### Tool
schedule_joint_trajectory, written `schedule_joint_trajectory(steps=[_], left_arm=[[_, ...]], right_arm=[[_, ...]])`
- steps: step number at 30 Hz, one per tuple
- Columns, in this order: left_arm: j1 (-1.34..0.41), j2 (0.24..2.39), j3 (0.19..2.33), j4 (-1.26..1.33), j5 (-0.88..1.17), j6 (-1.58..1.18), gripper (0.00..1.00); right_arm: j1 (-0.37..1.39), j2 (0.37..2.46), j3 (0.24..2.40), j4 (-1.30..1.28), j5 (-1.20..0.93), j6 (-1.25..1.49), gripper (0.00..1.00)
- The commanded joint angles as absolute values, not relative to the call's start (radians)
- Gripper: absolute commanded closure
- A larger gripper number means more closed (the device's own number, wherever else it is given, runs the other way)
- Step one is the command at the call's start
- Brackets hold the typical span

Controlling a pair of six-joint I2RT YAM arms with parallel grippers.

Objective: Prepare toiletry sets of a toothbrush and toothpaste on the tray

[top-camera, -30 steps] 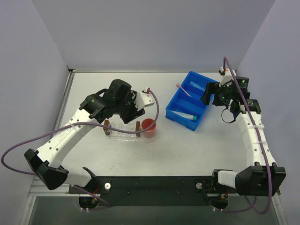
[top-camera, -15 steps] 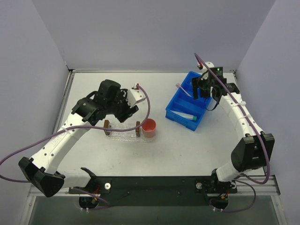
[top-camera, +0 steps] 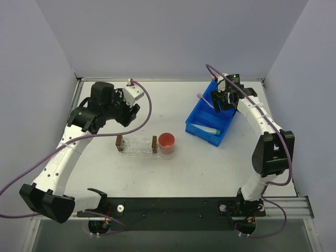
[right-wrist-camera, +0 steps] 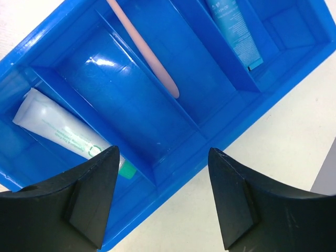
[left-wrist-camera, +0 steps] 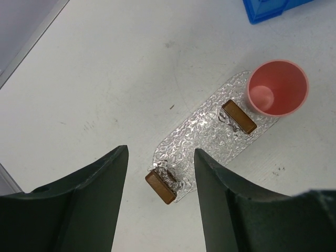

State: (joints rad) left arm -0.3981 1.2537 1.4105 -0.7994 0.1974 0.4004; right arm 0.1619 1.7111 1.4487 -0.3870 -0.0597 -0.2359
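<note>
The clear bumpy tray [top-camera: 137, 145] [left-wrist-camera: 210, 131] lies mid-table with a pink cup on its right end, a brown block at each end. High above its left end hangs my left gripper [top-camera: 127, 112] [left-wrist-camera: 160, 152], open and empty. The pink toothbrush [top-camera: 205, 100] [right-wrist-camera: 144, 50] leans in the blue bin [top-camera: 193, 127] [right-wrist-camera: 194, 147]. A whitish toothpaste tube with a teal cap [top-camera: 212, 130] [right-wrist-camera: 63, 131] lies in the bin's near compartment. A light blue toothpaste tube [right-wrist-camera: 233, 31] lies in the far one. Over the bin's right edge hovers my right gripper [top-camera: 219, 102] [right-wrist-camera: 163, 152], open and empty.
A pink cup [top-camera: 167, 142] [left-wrist-camera: 277, 88] stands upright and empty on the tray's right end. The brown blocks [left-wrist-camera: 239, 116] [left-wrist-camera: 161, 187] stick up from the tray. The table's raised left rim [top-camera: 76, 100] is close to my left arm.
My left gripper has pulled back up and to the left, away from the tray. My right arm has swung left over the bin, and its jaws have narrowed a little.
</note>
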Motion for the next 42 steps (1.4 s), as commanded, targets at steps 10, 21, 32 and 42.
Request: schedule_joint_trajectory(steps=[10, 21, 32, 42], left_arm=[[-0.267, 1.428, 1.471, -0.637, 0.221, 0.332, 0.36], [-0.215, 1.464, 1.382, -0.569, 0.203, 0.394, 0.36], [-0.207, 1.443, 1.256, -0.457, 0.17, 0.35, 0.36], [-0.201, 1.466, 1.27, -0.517, 0.149, 0.305, 0.36]], right_arm=[[0.193, 1.923, 1.754, -0.667, -0.044, -0.408, 0.39], [0.215, 1.919, 1.827, -0.742, -0.143, -0.492, 0.43], [0.221, 1.928, 1.832, -0.799, -0.118, -0.52, 0.48], [0.221, 1.982, 1.822, -0.799, -0.116, -0.517, 0.49]])
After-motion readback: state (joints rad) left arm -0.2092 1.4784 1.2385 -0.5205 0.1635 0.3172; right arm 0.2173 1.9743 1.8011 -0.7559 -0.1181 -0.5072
